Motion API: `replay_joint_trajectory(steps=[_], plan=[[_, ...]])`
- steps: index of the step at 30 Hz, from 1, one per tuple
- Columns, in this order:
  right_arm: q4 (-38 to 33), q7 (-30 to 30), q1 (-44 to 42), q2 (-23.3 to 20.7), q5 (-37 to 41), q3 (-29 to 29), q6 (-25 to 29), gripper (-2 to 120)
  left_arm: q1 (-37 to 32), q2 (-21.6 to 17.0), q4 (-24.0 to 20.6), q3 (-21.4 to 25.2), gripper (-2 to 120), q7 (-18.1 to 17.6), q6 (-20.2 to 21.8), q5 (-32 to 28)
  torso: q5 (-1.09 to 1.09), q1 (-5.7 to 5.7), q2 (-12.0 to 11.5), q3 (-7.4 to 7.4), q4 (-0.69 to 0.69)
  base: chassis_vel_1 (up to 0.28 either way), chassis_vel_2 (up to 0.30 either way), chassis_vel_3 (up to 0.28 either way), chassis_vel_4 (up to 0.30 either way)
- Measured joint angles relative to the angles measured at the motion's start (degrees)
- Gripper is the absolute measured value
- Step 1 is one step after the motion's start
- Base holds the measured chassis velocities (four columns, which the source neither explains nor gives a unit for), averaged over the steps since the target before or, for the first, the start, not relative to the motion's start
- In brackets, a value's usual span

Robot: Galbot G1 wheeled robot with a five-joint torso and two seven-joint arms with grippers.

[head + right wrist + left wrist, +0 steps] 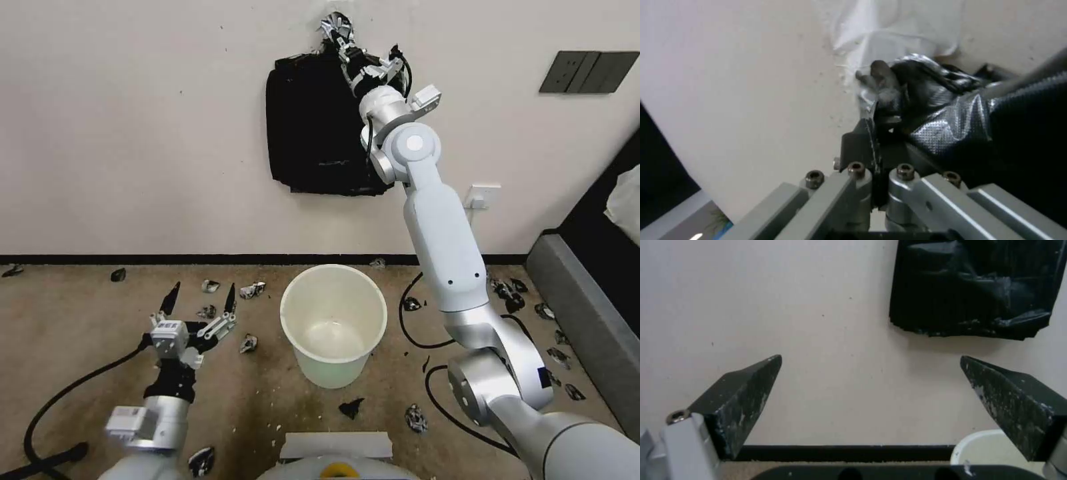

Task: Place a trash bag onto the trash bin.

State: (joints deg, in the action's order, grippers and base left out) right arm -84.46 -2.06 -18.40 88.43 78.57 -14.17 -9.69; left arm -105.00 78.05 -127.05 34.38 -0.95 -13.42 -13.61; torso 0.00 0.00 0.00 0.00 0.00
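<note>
Up at the cream wall (133,133), my right end effector (342,41) pinches shut on the glossy black trash bag (947,110); left end effector (200,300) gapes empty over scrap-littered brown floor (80,333), beside the round cream-white plastic trash bin (333,363).

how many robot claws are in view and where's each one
2. The left claw hangs open, well above the floor, left of the trash bin. The right claw is raised to the wall, shut on the bunched top of the black bag bundle hanging there.
</note>
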Motion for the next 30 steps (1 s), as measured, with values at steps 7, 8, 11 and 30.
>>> replay_joint_trajectory(steps=[7,8,11,30], plan=[[-2.75,9.06,-4.37,-2.53,-5.17,2.95,3.76,0,0.07,0.12,0.50,0.38,100,-0.13,0.00,-0.56,0.00,0.00,0.00,0.00,0.00,0.000,0.000,0.000,0.000],[-3.43,9.89,-5.13,-2.95,-5.41,3.40,4.27,0,0.11,0.18,0.62,0.31,100,-0.13,0.00,-0.56,0.01,0.00,0.00,0.00,0.00,0.000,0.000,0.000,0.000],[-4.69,11.20,-6.37,-3.66,-5.58,4.04,4.97,0,0.14,0.39,0.89,0.09,100,-0.14,-0.03,-0.54,0.00,0.00,0.00,0.00,0.00,0.000,0.000,0.000,0.000],[-19.42,17.80,-24.09,-10.67,-8.76,9.83,9.53,0,-0.51,2.07,0.52,-0.95,100,-0.15,-0.41,-0.48,0.01,0.00,0.00,0.00,0.00,0.000,0.000,0.000,0.000]])
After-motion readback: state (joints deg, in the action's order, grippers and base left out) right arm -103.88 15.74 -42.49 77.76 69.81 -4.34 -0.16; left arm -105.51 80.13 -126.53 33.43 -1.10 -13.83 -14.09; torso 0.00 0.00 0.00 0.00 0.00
